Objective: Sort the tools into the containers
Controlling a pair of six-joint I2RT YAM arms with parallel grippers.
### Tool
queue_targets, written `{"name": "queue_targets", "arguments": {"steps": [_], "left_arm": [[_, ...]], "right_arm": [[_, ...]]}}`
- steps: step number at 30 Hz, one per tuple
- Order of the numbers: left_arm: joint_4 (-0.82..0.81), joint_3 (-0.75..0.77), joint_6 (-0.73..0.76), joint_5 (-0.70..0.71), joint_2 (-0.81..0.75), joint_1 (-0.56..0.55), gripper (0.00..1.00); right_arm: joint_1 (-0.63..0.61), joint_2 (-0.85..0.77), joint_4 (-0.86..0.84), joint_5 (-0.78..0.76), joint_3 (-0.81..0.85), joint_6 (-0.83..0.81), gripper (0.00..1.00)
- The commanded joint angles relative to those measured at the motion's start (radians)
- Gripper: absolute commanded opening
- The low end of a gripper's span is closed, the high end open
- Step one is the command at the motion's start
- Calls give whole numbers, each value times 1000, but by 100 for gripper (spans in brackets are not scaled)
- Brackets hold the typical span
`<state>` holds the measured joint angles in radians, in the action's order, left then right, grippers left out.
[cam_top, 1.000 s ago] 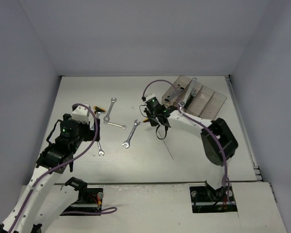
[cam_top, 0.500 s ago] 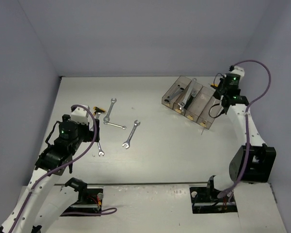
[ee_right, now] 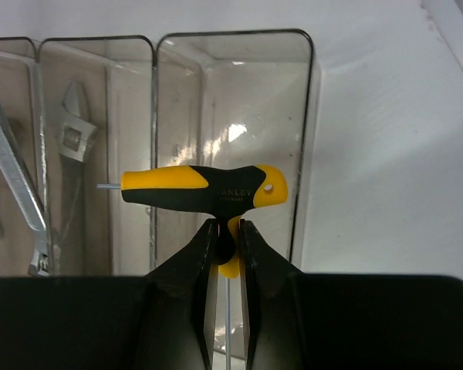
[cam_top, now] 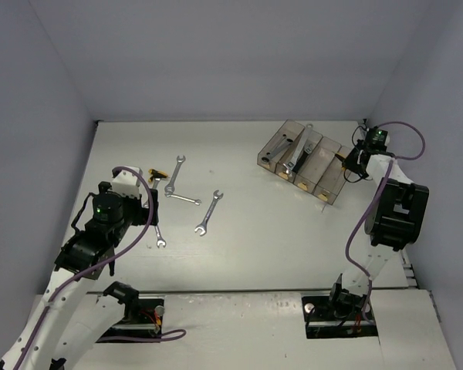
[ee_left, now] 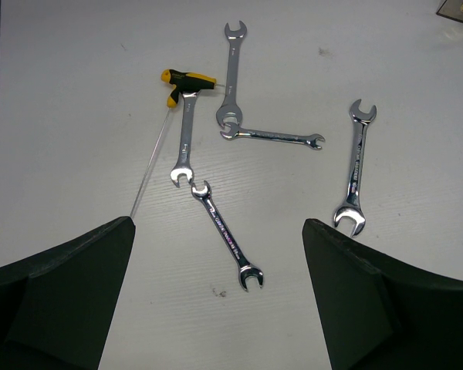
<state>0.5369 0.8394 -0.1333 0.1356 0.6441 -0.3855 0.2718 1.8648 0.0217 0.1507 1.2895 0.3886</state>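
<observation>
Four smoky-brown containers (cam_top: 272, 151) sit in a row at the back right. My right gripper (ee_right: 228, 231) is shut on the neck of a yellow-and-black T-handle driver (ee_right: 204, 189), which hangs over the rightmost bin (ee_right: 309, 116). From above, that gripper (cam_top: 353, 160) is at the row's right end. An adjustable wrench (ee_right: 76, 139) and a long silver wrench (ee_right: 11, 185) lie in bins further left. My left gripper (ee_left: 216, 308) stands open above several silver wrenches (ee_left: 225, 235) (ee_left: 356, 169) (ee_left: 272, 136) on the table, with nothing between its fingers.
A second yellow-and-black driver (ee_left: 184, 81) lies at the far left of the wrench cluster, its thin shaft running toward me. More wrenches (ee_left: 231, 73) (ee_left: 185, 139) lie beside it. The enclosure's walls close in the table's back and sides.
My right arm has swung from the table's middle to the right end of the bin row, carrying the driver. The left arm and the loose wrenches have not moved.
</observation>
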Motion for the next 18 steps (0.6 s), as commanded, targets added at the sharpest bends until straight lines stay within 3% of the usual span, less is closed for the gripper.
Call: {"name": "queue_targets", "arguments": {"steps": [1,8,18], "left_arm": [[-50,12,11,7,9,-5,88],[-52,12,11,9,19,-5,88],[-59,9,-25,13,57,-3,87]], "right_arm": [[9,15,-77,50,78,27,1],[1,-6,-79,15,81,10,40],[-162,-374,-71,-47,-62,-62,46]]}}
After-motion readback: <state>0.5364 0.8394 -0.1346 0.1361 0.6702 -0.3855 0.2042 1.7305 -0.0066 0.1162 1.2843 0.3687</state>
